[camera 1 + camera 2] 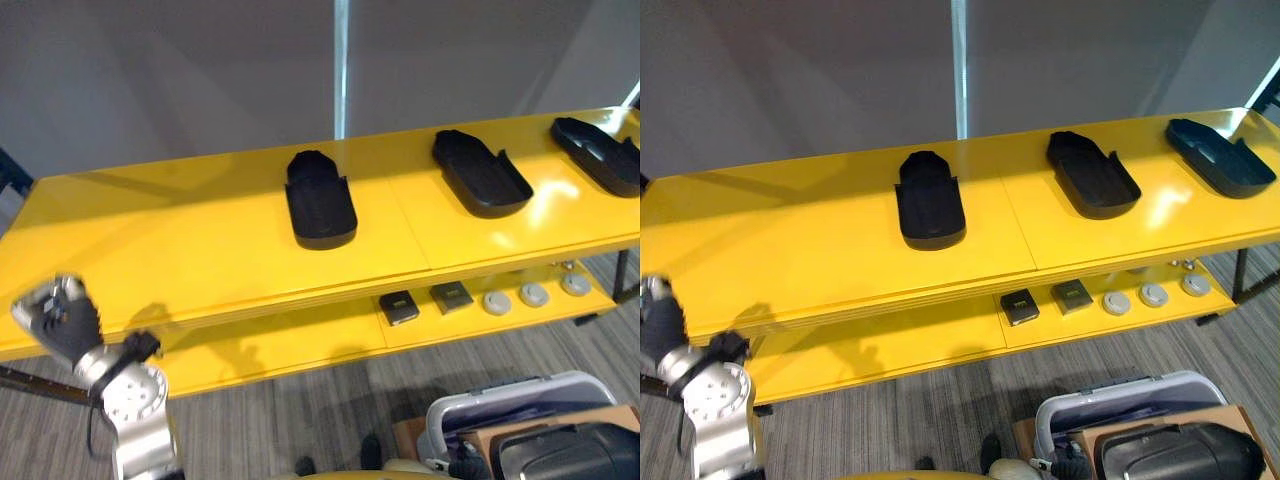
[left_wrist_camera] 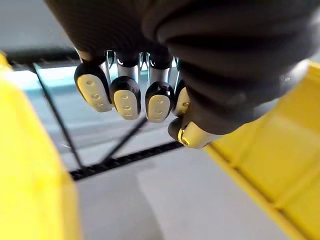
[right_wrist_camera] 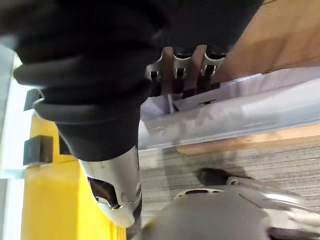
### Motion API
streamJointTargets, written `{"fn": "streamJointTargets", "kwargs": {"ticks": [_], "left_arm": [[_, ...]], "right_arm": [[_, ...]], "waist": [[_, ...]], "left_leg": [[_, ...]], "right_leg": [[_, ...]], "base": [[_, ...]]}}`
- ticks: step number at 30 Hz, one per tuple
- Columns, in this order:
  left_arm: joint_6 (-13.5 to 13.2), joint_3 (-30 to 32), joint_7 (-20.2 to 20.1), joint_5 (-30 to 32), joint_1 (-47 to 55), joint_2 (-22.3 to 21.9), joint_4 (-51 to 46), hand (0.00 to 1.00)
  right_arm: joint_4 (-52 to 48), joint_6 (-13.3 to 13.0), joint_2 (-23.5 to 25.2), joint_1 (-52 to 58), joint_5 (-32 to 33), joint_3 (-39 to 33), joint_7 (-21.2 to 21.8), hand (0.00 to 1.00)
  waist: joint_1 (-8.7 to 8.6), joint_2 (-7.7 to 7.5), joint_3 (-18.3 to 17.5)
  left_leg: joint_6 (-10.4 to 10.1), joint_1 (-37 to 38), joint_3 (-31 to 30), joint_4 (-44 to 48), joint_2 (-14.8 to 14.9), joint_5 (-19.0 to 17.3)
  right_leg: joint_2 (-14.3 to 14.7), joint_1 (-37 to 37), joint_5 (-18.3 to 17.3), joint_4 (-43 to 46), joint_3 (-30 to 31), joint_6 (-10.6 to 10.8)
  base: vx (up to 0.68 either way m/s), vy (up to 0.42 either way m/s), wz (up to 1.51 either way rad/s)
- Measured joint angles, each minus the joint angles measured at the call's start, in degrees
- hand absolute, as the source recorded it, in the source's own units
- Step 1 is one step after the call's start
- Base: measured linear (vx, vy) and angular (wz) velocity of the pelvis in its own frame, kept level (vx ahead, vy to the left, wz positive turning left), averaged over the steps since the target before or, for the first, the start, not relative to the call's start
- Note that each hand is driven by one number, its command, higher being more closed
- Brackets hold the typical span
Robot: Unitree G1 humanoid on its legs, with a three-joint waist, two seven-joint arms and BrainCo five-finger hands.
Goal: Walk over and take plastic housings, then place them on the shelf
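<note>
Nearest, at lower right, a pale grey plastic bin [image 1: 445, 420] holds a brown cardboard box [image 1: 540, 425] and a glossy black plastic shell [image 1: 570, 452]; the right hand [image 3: 183, 67] reaches over the bin's rim with its fingertips hidden, so I cannot tell how far it is open or closed. At lower left the left hand [image 1: 62, 318] hangs before the yellow two-level shelf [image 1: 180, 250], fingers curled into a fist on nothing. On the lower level lie two small dark square parts [image 1: 399, 306] and three grey round discs [image 1: 533, 294]. On the top level, hollow side up, the left black oblong plastic housing [image 1: 320, 200] runs near to far (rounded end nearest); the middle black housing [image 1: 480, 172] and the right black housing [image 1: 1220, 155] slant from far left to near right, well apart.
</note>
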Motion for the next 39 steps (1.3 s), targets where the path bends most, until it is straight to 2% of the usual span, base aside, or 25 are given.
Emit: {"fn": "streamJointTargets", "kwargs": {"ticks": [1, 3, 4, 5, 8, 11, 19, 27, 29, 32, 34, 35, 37, 39], "left_arm": [[0.31, -0.41, -1.65, -0.11, 0.10, 0.05, 2.84, 0.00], [0.78, -2.52, -7.72, -1.23, 0.04, 0.31, 13.70, 0.00], [0.99, -3.18, -8.88, -1.49, -0.12, 0.55, 16.52, 0.00], [1.42, -5.03, -11.33, -2.36, -1.04, 1.19, 23.50, 0.00], [1.94, -8.07, -13.68, -2.46, -2.56, 1.35, 32.45, 0.00], [2.00, -10.52, -14.94, -2.33, -2.74, 1.29, 37.46, 0.00], [1.95, -14.46, -15.08, -0.49, -3.79, 3.54, 41.45, 0.00], [1.95, -17.47, -15.14, 1.67, -6.00, 3.94, 42.57, 0.00], [1.95, -17.46, -15.12, 1.66, -6.02, 3.99, 42.55, 0.00], [1.93, -17.61, -15.07, 1.63, -6.60, 3.80, 42.53, 0.00], [1.89, -18.31, -15.02, 1.60, -7.95, 3.79, 42.53, 0.00], [1.85, -19.09, -15.01, 1.59, -9.24, 3.82, 42.55, 0.00], [1.61, -19.59, -15.03, 1.60, -11.19, 3.96, 42.53, 0.00], [1.46, -19.59, -15.00, 1.63, -13.32, 4.97, 42.50, 0.00]], "right_arm": [[0.01, 0.43, 0.35, 0.17, -0.02, 0.05, -0.24, 0.00], [-1.95, 0.54, 0.75, 0.95, -0.01, 0.13, -0.10, 0.00], [-2.49, 0.47, 1.12, 1.07, -0.01, 0.11, -0.09, 0.00], [-3.05, 0.22, 1.87, 1.14, 0.01, 0.12, -0.06, 0.00], [-2.66, 0.15, 3.13, 0.85, 0.01, 0.15, 0.07, 0.00], [-0.99, -0.52, 3.44, -0.10, 0.02, -0.02, -0.21, 0.00], [1.66, -0.93, 2.39, -2.41, 0.14, -0.71, -0.46, 0.00], [1.69, -0.89, 2.45, -3.09, 0.18, -1.20, -0.50, 0.00], [1.77, -0.73, 2.49, -4.14, 0.18, -1.00, -0.51, 0.00], [2.88, -0.82, 2.15, -6.65, 0.21, -0.76, -0.57, 0.00], [2.85, -0.98, 1.44, -7.66, 0.23, -0.31, -0.53, 0.00], [2.86, -1.24, 1.31, -7.89, 0.24, -0.37, -0.53, 0.00], [2.90, -1.38, 1.42, -8.35, 0.23, -0.45, -0.55, 0.00], [3.65, -0.92, 2.14, -10.76, 0.16, -0.25, -0.48, 0.00]], "waist": [[-0.02, -0.14, -0.30], [-0.07, -0.66, -0.89], [-0.26, -0.78, -1.01], [-0.35, -0.87, -1.16], [-0.19, -1.37, -1.50], [-0.31, -0.72, -1.90], [-1.49, -0.13, -2.26], [-1.64, 0.25, -1.42], [-1.61, 0.36, -1.07], [-1.49, 0.48, -0.89], [-1.65, 1.19, -0.51], [-1.79, 1.82, -0.11], [-1.95, 1.72, 0.25], [-1.83, 0.59, 1.32]], "left_leg": [[0.08, 0.00, -0.01, 0.31, 0.02, -0.12], [0.00, 0.02, 0.05, 1.14, 0.05, -0.66], [-0.05, 0.08, 0.08, 1.17, 0.05, -0.73], [-0.11, 0.15, 0.36, 1.17, 0.09, -0.80], [-0.13, 0.32, 0.84, 1.06, 0.19, -0.79], [-0.14, 0.42, 1.47, 0.73, 0.20, -0.79], [-0.50, 0.96, 2.92, 0.66, 0.63, -1.01], [-1.62, 1.05, 4.11, 2.17, 1.48, -2.34], [-2.06, 0.26, 4.68, 6.72, 2.31, -4.71], [-1.87, -2.73, -0.78, 11.36, 1.64, -5.40], [-1.99, -2.86, -3.60, 11.39, 1.65, -5.84], [-1.45, -2.36, -3.40, 10.88, 1.78, -6.80], [-0.48, -1.94, -2.60, 10.27, 1.75, -8.03], [-0.03, -2.67, 2.27, 10.48, 1.38, -8.25]], "right_leg": [[-0.07, 0.01, -0.30, 0.40, -0.12, -0.05], [-0.25, 0.04, -1.18, 1.46, -0.15, 0.21], [-0.26, 0.04, -1.28, 1.60, -0.14, 0.22], [-0.21, -0.03, -1.31, 1.63, 0.18, 0.21], [-0.02, -0.13, -1.32, 1.56, 0.79, 0.20], [0.10, -0.44, -1.31, 1.40, 1.42, 0.19], [0.76, -0.59, -1.15, 0.86, 3.04, -0.03], [1.66, -0.47, -1.36, 0.80, 4.74, -0.66], [2.28, -1.61, -2.23, 2.77, 6.97, -0.98], [2.43, -4.94, -2.35, 5.48, 11.35, -1.05], [2.64, -6.43, -2.26, 6.60, 13.18, -0.90], [3.11, -6.61, -2.08, 6.74, 13.96, -0.65], [3.77, -7.72, -1.82, 7.56, 15.63, -0.30], [3.99, -10.48, -0.20, 8.33, 20.64, 1.10]], "base": [[0.01, 0.024, 0.09], [0.00, 0.013, 0.02], [-0.01, 0.017, -0.04], [-0.02, 0.006, -0.08], [-0.02, -0.005, -0.10], [-0.02, -0.008, -0.11], [-0.01, -0.011, -0.11], [0.00, -0.014, -0.12], [0.01, -0.016, -0.49], [0.02, -0.027, -0.73], [0.00, -0.004, -0.63], [-0.03, 0.074, -0.38], [-0.04, 0.109, -0.51], [-0.09, 0.100, -1.05]]}}
